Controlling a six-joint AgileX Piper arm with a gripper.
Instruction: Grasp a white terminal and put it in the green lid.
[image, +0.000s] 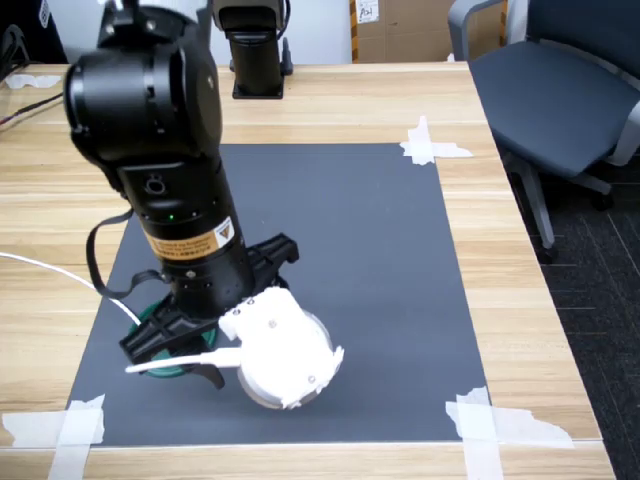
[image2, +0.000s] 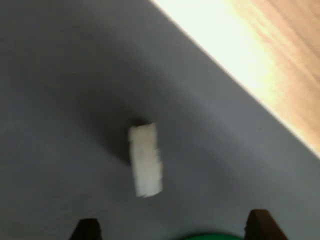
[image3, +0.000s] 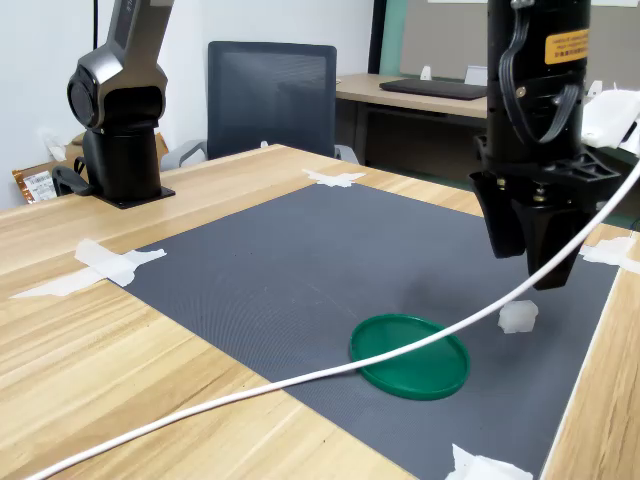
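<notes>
The white terminal (image2: 145, 159) is a small lumpy oblong lying on the dark mat (image3: 300, 260). In the second exterior view the terminal (image3: 518, 317) lies just to the right of the green lid (image3: 410, 355), a flat round disc, without touching it. My gripper (image3: 527, 268) hangs a little above the terminal, pointing down and open. In the wrist view the gripper (image2: 173, 231) shows two dark fingertips (image2: 87, 229) set wide apart, nothing between them, and the lid's rim (image2: 207, 236) just shows. In the first exterior view my arm hides the terminal and most of the lid (image: 152, 318).
A white cable (image3: 300, 380) sweeps across the lid and mat. White tape (image3: 110, 265) holds the mat's corners to the wooden table (image: 520, 260). A second arm's black base (image3: 120, 150) stands at the table's far side, and an office chair (image: 550, 80) stands beside the table.
</notes>
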